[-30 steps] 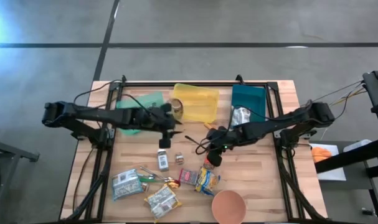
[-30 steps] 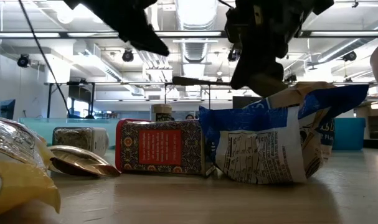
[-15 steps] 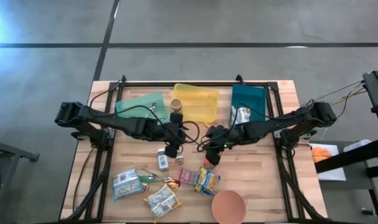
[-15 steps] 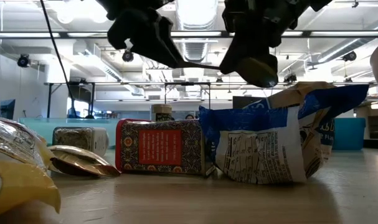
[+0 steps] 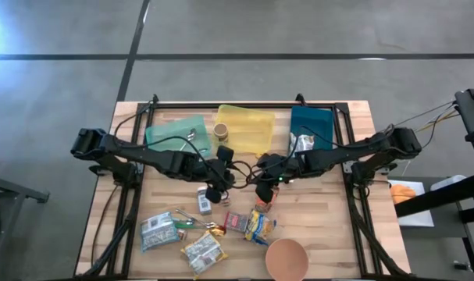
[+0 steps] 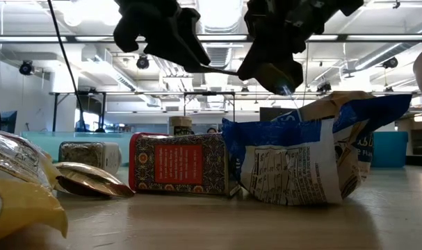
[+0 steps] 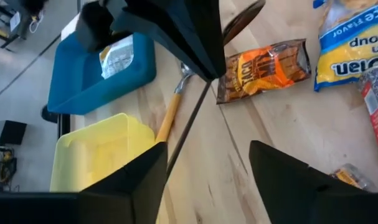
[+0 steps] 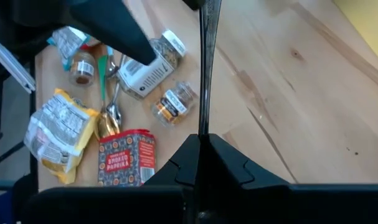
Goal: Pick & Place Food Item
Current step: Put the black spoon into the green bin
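My right gripper [image 5: 262, 180] hangs above the table's middle, shut on a spoon whose thin dark handle reaches level toward my left gripper [image 5: 219, 186]. My left gripper [image 7: 207, 180] is open. The handle's free end [image 7: 176, 149] lies between its fingers, close to one; whether it touches, I cannot tell. Below on the table lie food items: an orange snack packet [image 5: 261, 204], a yellow and blue soup packet [image 5: 260, 227], a red paprika box [image 8: 120, 158] and small spice jars [image 8: 167, 102]. My right gripper pinches the spoon by its handle, near the bowl, between its two shut fingers, which slant down from the table's right side. The handle runs on straight ahead of the fingers, along them, and hangs clear above the table.
Green [image 5: 178, 129], yellow [image 5: 248, 129] and blue [image 5: 311, 123] trays line the far side; a silver packet [image 5: 301, 144] lies in the blue one. A brown jar [image 5: 219, 130] stands by the yellow tray. A wooden-handled utensil [image 7: 167, 121], more packets [image 5: 201, 250] and a bowl [image 5: 286, 257] are nearer.
My left gripper has gone from beside the brown jar toward the table's near right, up to my right gripper, rolling as it went; its fingers now stand around the handle's free end. My right gripper has tipped up a little, raising the spoon.
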